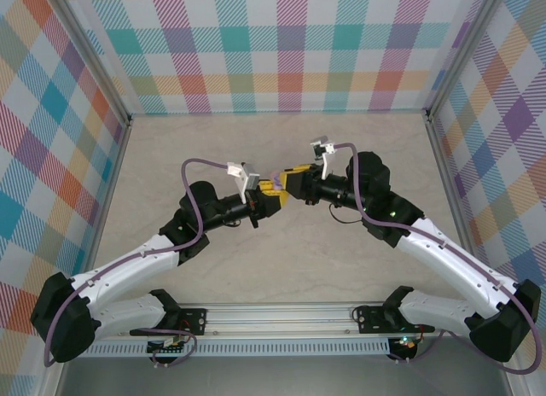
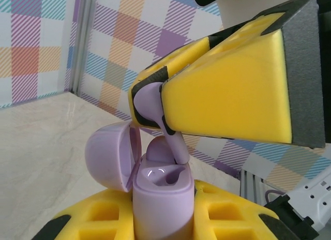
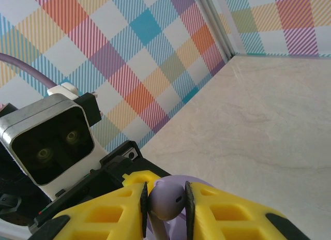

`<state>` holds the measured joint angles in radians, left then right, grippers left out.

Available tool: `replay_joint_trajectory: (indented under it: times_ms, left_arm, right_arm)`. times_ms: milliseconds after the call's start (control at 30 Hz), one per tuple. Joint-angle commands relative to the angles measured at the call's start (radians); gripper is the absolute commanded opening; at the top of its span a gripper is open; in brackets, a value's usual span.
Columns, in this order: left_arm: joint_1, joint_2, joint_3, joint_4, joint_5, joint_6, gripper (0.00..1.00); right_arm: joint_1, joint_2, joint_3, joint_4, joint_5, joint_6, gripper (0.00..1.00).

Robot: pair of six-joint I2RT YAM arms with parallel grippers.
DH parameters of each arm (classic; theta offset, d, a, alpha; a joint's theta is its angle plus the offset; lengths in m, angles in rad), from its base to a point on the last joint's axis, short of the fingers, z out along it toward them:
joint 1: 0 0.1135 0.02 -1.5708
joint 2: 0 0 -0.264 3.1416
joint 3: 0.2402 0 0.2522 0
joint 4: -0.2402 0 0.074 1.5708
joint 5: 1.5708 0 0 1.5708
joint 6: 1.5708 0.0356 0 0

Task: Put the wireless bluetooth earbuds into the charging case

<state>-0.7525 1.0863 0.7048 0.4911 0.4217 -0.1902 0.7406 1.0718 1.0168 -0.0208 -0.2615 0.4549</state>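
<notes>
My left gripper is shut on the purple charging case, held upright with its lid swung open to the left. One purple earbud sits in the far socket. The near socket is hollow. My right gripper is shut on a second purple earbud, pinched by its head. In the left wrist view this earbud hangs from the right gripper's yellow fingers, and its stem reaches down to the case's top at the hollow socket's edge. From above, both grippers meet mid-table.
The beige tabletop is ringed by checked walls. The left wrist's camera block sits close in front of the right gripper. A metal rail with both arm bases runs along the near edge.
</notes>
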Motion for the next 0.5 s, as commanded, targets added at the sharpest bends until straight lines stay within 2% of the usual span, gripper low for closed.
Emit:
replay_joint_trajectory:
  times_ms: [0, 200, 333, 467]
  left_arm:
    - [-0.018, -0.007, 0.05, -0.056, -0.05, 0.006, 0.0]
    - [-0.018, -0.006, 0.069, -0.191, -0.13, 0.029, 0.0]
    - [-0.017, -0.034, 0.075, -0.311, -0.249, 0.047, 0.0]
    - [-0.019, -0.078, 0.072, -0.391, -0.308, 0.057, 0.0]
  right_arm:
    - [0.005, -0.018, 0.019, -0.005, 0.054, -0.016, 0.26]
    - [0.005, -0.042, 0.019, -0.071, 0.121, -0.025, 0.26]
    - [0.005, -0.04, 0.025, -0.207, 0.228, -0.031, 0.26]
    - [0.002, -0.016, -0.004, -0.315, 0.308, -0.01, 0.26]
